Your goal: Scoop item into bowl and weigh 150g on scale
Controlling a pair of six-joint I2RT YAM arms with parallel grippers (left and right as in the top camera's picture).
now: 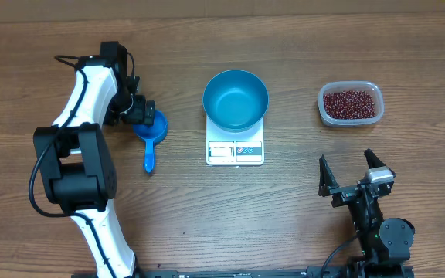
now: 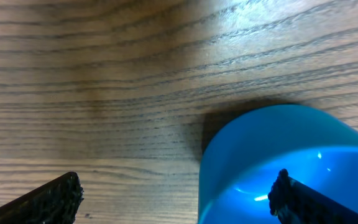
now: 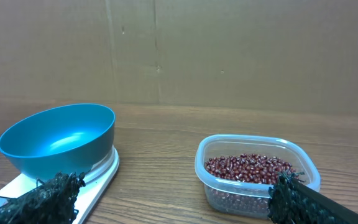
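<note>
Your left jaws gape wide, straddling the rim of the scoop (image 1: 150,135) and gripping nothing; your right jaws gape empty. The blue bowl (image 1: 236,99) sits on the scale (image 1: 235,152) — beans (image 1: 350,103) in a tub (image 1: 324,116) at three o'clock, scoop at nine.

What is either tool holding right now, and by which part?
Nothing. The left tool is open, with one finger over the cup of the blue scoop, not closed on it. The right tool is open and empty.

Glossy plastic bowl (image 1: 236,99), clear plastic tub (image 1: 323,106), wood-grain table (image 1: 207,216).
</note>
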